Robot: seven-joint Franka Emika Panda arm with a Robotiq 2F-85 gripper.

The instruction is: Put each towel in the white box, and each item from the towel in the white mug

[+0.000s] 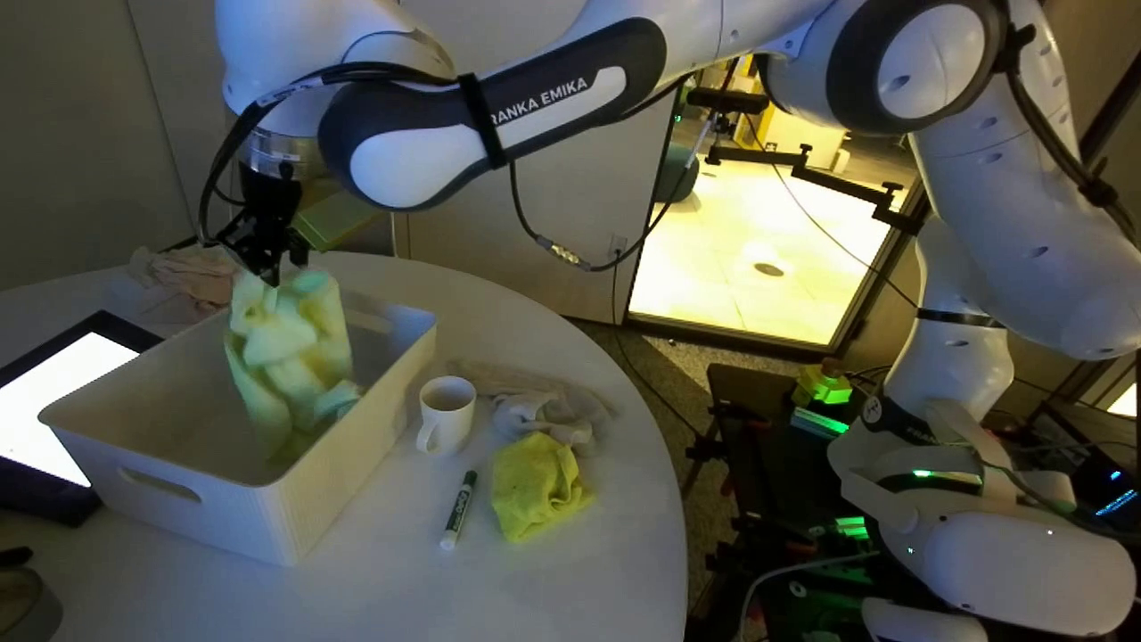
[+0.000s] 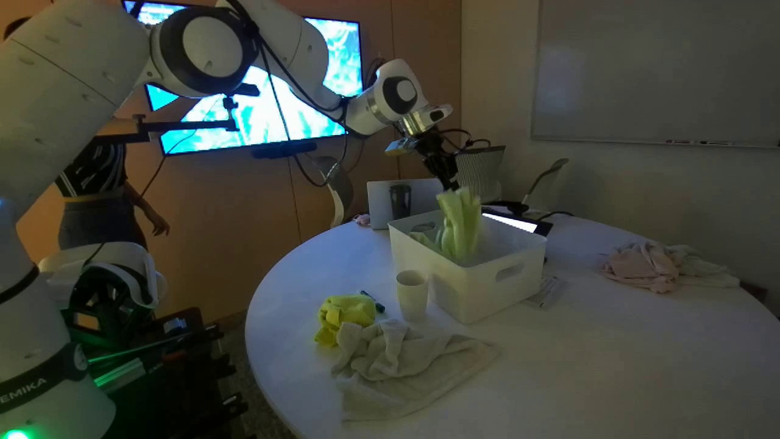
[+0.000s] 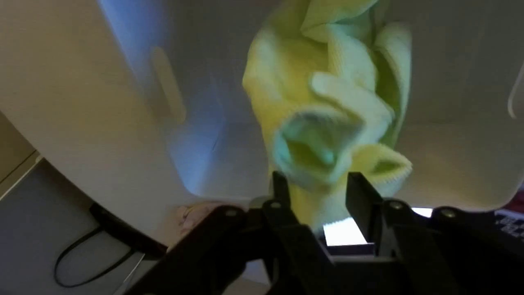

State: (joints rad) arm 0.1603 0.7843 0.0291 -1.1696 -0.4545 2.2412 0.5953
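My gripper (image 3: 318, 178), above box (image 1: 348, 459), parted partway; towel (image 1: 290, 361) apparently loose. I should spread wider, then lift straight up.

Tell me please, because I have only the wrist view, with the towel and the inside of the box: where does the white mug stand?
Observer: The white mug stands upright on the table, outside the white box, in both exterior views.
Operator: Does something small lie near it?
Observer: Yes, an EXPO marker lies close by it, in an exterior view.
Operator: And is there some other towel?
Observer: A rumpled bright-yellow towel lies beyond the marker, seen from the box.
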